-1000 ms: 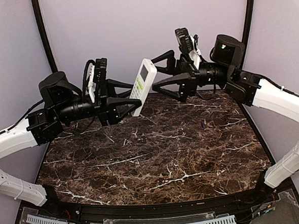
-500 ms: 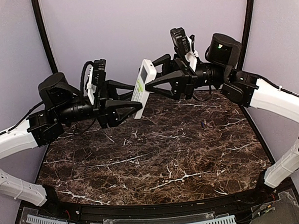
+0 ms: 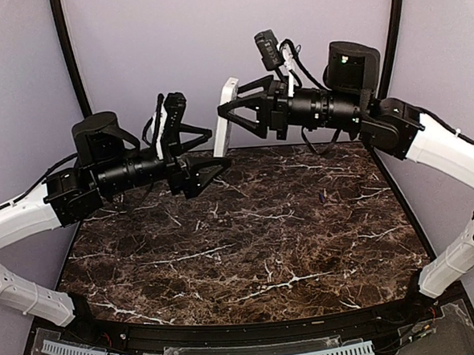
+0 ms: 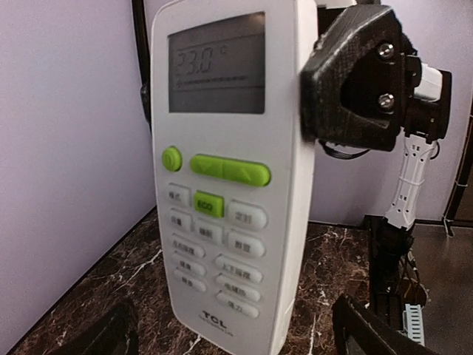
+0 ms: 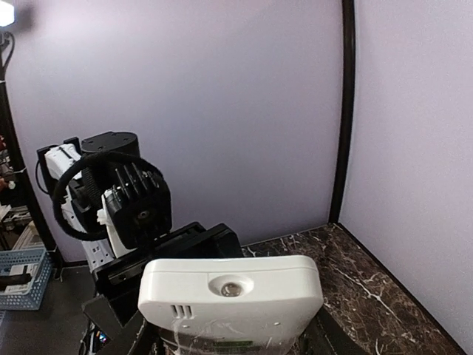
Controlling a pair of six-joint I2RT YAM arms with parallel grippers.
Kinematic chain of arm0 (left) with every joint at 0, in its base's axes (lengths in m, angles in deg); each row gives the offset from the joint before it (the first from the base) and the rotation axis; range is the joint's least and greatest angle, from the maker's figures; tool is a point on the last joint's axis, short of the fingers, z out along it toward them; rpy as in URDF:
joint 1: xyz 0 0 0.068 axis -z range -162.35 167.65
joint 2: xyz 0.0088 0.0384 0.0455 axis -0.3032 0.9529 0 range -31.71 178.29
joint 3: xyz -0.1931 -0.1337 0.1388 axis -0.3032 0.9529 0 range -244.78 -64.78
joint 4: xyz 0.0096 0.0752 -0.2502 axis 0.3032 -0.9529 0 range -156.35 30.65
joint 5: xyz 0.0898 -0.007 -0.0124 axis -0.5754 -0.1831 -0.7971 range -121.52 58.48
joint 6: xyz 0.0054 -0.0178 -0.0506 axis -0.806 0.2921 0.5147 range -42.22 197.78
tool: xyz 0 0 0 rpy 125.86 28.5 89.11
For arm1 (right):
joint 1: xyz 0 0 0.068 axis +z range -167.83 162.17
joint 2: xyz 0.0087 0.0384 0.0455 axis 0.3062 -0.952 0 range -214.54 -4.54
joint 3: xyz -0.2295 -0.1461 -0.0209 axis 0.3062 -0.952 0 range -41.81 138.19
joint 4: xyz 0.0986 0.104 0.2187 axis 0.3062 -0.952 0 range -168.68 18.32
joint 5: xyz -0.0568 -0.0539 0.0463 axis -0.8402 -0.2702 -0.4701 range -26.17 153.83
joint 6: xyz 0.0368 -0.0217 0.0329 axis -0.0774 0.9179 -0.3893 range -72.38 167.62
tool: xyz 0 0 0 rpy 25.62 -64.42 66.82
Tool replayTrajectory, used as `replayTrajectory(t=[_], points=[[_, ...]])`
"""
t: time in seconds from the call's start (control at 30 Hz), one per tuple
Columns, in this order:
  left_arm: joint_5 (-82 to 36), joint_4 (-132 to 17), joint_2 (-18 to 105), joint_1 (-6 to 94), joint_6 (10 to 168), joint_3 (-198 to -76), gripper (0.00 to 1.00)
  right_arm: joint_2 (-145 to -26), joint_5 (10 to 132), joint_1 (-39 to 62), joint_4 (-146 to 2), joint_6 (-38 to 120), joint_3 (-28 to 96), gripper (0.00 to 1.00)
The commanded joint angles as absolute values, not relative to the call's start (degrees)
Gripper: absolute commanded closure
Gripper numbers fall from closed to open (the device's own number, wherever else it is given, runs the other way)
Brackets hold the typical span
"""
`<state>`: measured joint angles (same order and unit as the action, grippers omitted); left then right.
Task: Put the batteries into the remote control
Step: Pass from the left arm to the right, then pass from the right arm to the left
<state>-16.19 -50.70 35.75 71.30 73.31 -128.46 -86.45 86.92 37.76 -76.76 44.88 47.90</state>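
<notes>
Clamping remote control upright, right gripper, left gripper spread alongside

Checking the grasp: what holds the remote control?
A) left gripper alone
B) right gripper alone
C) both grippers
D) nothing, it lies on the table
B: the right gripper pinches the remote control at its edges; the left gripper is open, its fingers touching nothing.

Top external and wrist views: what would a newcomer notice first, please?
A white remote control hangs nearly upright above the marble table's far edge, clamped by the right end effector. Its display reads 23.0 above green buttons. A dark battery lies on the table, right of centre.
</notes>
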Motion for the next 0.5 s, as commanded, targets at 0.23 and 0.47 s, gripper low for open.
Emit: replayTrajectory(t=[0.23,0.47], points=[[-30.9,-60.4,40.5,71.4,74.1,-135.5,0.18,-93.9,46.1,45.7,-93.0,42.2,60.5,1.00],[-32.6,-59.9,42.2,71.4,76.1,-137.5,0.40,-96.1,45.9,46.9,-92.6,41.7,61.8,1.00]])
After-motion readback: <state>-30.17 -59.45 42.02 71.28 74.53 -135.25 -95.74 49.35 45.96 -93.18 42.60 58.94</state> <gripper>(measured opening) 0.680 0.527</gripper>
